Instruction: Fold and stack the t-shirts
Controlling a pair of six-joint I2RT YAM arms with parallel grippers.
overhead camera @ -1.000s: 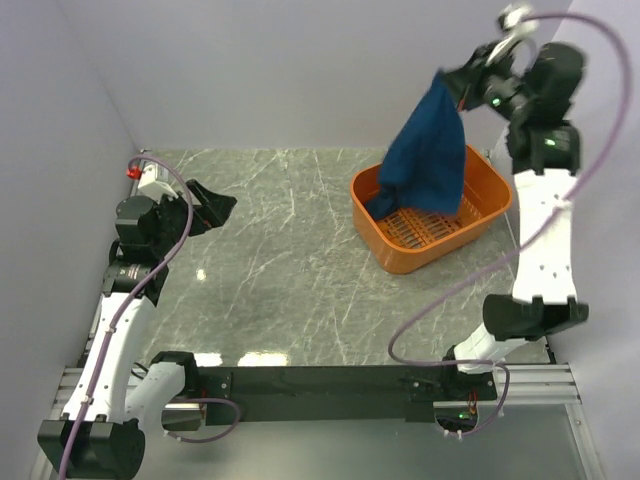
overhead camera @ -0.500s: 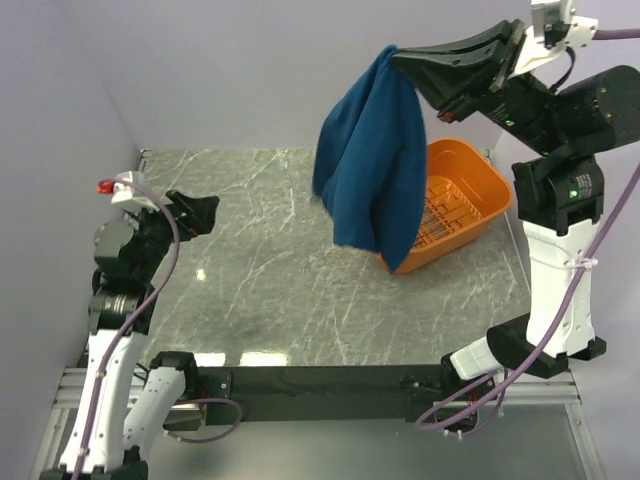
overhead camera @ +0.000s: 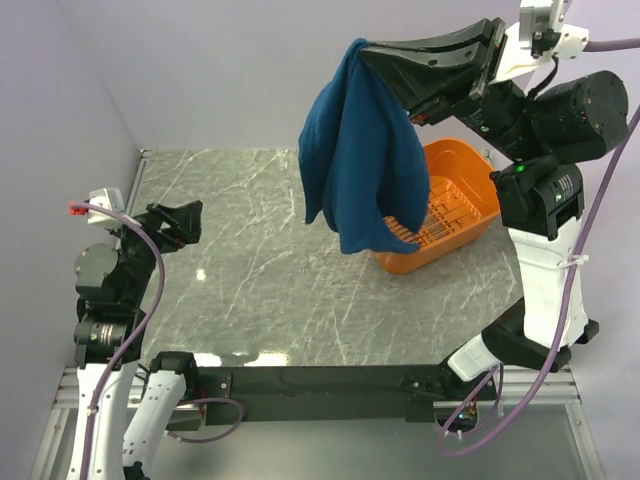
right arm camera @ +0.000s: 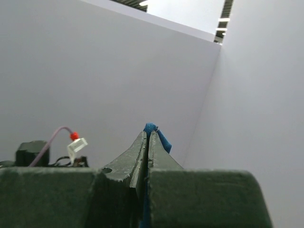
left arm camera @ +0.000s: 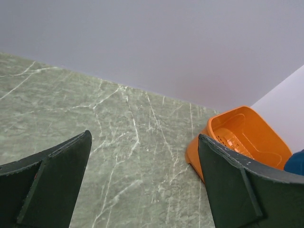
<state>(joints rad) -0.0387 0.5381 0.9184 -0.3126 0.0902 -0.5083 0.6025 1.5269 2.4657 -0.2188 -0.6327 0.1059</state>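
Top, left-wrist and right-wrist views. The right pincer (overhead camera: 366,48), raised high over the far right part of the tabletop (overhead camera: 250,285), has its jaws pressed together on a bunched edge of the dark teal-blue t-shirt (overhead camera: 362,150). In the right-wrist view a small tuft of the blue cloth (right arm camera: 151,128) shows at the tips of the closed fingers (right arm camera: 140,147). The garment hangs in loose folds below the grip, off the tabletop. From the top camera it covers the left part of the orange plastic basket (overhead camera: 468,165). The basket stands near the far right corner of the tabletop. The part of its slotted floor that can be seen is bare, and the rest lies behind the cloth. The left pincer (overhead camera: 183,216) is held above the left edge of the tabletop, its jaws spread wide and holding nothing. Beyond its right finger the left-wrist view shows the basket (left arm camera: 247,135) and a corner of blue fabric (left arm camera: 297,164).
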